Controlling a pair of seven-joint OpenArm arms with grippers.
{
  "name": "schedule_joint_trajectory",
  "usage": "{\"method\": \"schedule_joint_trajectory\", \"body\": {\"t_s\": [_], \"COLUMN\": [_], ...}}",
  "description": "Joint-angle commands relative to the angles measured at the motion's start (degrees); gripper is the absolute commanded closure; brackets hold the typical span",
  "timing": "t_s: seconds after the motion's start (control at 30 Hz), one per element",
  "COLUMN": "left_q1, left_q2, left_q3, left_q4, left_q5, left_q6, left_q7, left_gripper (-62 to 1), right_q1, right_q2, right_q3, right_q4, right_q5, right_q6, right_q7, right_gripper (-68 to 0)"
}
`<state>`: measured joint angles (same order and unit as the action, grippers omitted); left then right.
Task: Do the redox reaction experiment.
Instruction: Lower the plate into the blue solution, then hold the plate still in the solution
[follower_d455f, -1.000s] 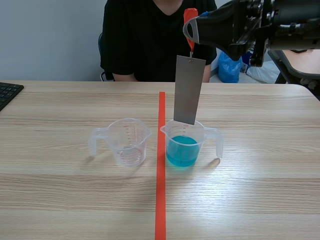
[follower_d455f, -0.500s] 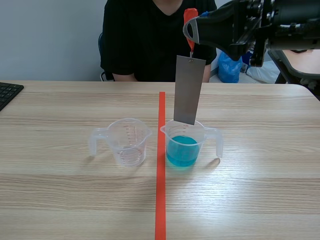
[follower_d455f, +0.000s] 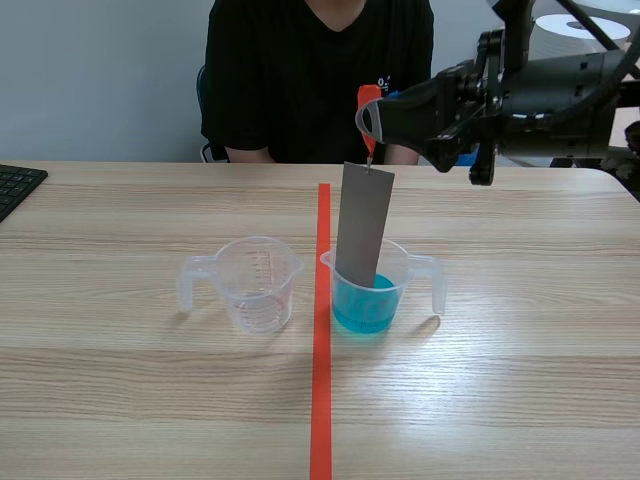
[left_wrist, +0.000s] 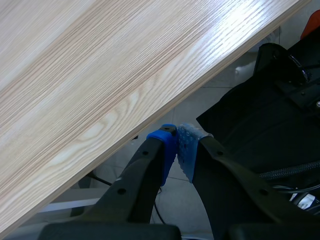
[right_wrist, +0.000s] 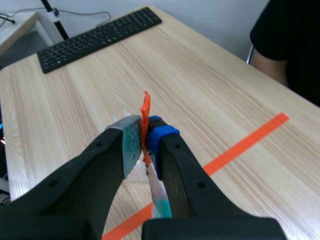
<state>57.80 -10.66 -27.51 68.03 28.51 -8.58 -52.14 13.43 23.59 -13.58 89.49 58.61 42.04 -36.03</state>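
Above wooden table (follower_d455f: 150, 400), right hand (follower_d455f: 372, 122) tight on orange tab (right_wrist: 145, 107), grey plate (follower_d455f: 362, 225) directly beneath.

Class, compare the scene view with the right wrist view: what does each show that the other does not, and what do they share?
Only the scene view: the empty clear cup in full, and the grey sheet seen face-on, its lower end inside the blue-liquid cup. Only the right wrist view: the dotted pads pinching the orange tab, and the keyboard at full length. Both: the right gripper, the tab, the tape line, the person.
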Motion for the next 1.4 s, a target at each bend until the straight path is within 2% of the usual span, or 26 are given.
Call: {"method": "schedule_joint_trajectory", "body": {"t_s": [0.0, 0.4, 0.67, 1.37], "left_q1": [0.9, 0.9, 0.9, 0.9], "left_q2": [-0.2, -0.2, -0.2, -0.8], "left_q3": [0.1, 0.1, 0.1, 0.1], "left_q4": [0.7, 0.7, 0.7, 0.7], "left_q5": [-0.3, -0.3, -0.3, -0.4], "left_q6": [0.1, 0.1, 0.1, 0.1], "left_q7": [-0.7, -0.7, -0.7, -0.5], "left_gripper": [-4.0, -4.0, -4.0, -4.0], "right_q1": [0.9, 1.0, 2.0, 2.0], "right_q2": [-0.4, -3.3, -3.3, -3.3], "right_q3": [0.0, -0.4, -2.8, -2.9], "right_q4": [-0.8, -10.4, -14.4, -14.4], "right_q5": [-0.2, -10.4, -13.3, -13.4], "right_q6": [0.7, 0.7, 0.7, 0.7], "right_q7": [1.4, 8.0, 10.7, 10.7], "right_gripper": [-1.5, -1.5, -1.5, -1.5]}}
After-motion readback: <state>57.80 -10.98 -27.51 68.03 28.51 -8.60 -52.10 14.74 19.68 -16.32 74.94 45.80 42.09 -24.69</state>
